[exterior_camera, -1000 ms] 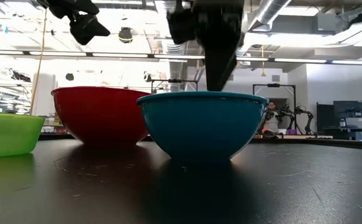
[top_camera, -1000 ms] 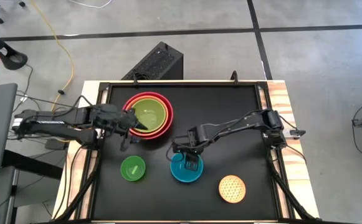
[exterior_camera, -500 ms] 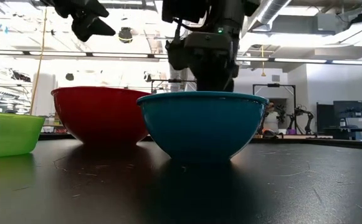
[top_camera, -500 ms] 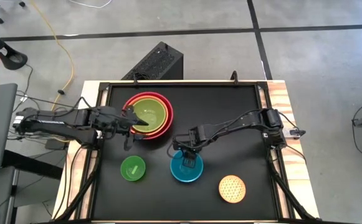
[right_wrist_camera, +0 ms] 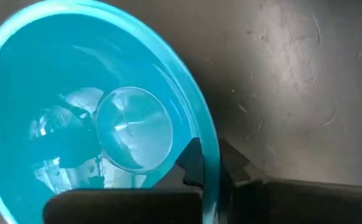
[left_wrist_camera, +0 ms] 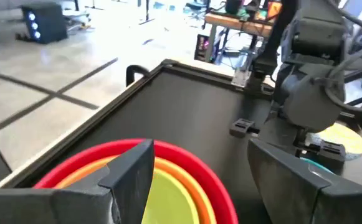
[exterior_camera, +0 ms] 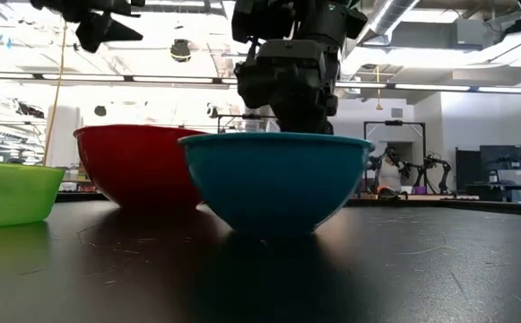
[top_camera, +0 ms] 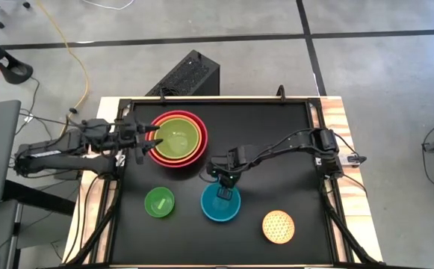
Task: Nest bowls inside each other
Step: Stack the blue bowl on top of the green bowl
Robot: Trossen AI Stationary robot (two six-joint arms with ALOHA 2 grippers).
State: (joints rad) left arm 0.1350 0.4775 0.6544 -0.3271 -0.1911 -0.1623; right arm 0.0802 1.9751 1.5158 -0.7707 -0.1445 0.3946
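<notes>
Lower centre of the high view, on the black table (top_camera: 276, 142), we list one blue bowl (top_camera: 220, 202). The right gripper (top_camera: 225, 190) sits over the bowl's upper rim; in the right wrist view we see one dark finger (right_wrist_camera: 194, 163) inside the rim and the other outside, clenched on the wall. Left of it we enter a small bright green bowl (top_camera: 159, 202), standing alone. Lower right, we note the dotted yellow-orange bowl (top_camera: 278, 226), also alone. Upper centre-left, we record a nested stack: red bowl (top_camera: 199, 152) outermost, orange bowl (top_camera: 195, 149) within, yellow-green bowl (top_camera: 177, 137) innermost. The left gripper (top_camera: 148, 139) hangs at the stack's left edge, fingers spread wide and grasping nothing.
</notes>
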